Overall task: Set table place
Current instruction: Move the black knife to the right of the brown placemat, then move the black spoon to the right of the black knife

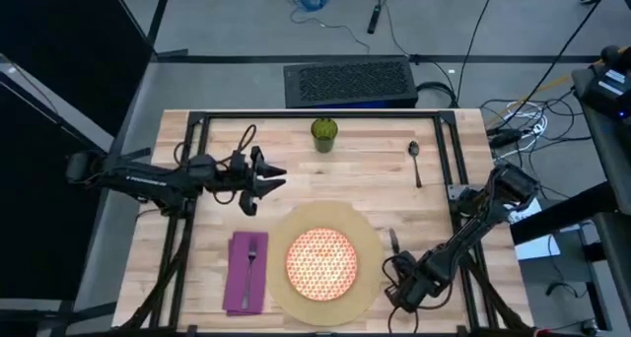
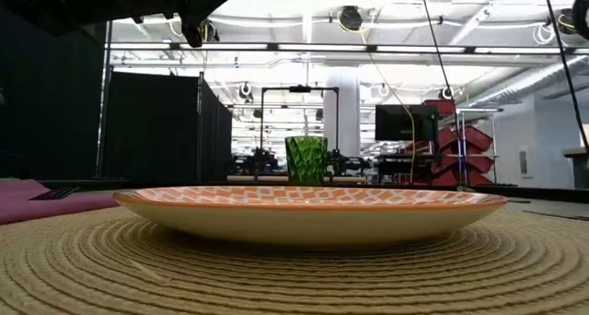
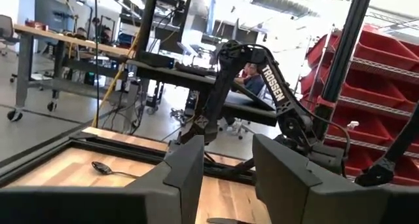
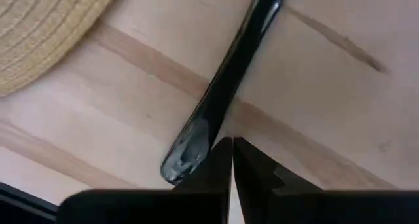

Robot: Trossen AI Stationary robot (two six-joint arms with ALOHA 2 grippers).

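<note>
Right claw [image 4: 232,160] closed by the glossy dark knife [image 4: 219,93].

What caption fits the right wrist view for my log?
Right claw, fingers together, poised at the handle end of the knife lying on the table beside the woven mat.

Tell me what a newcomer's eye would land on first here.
The orange-and-white plate on the round tan mat at the table's near edge draws the eye first, with a fork lying on the purple napkin to its left. Next, the right gripper sits low beside the mat, fingers together at the knife's end. The green cup and spoon wait at the far side.
</note>
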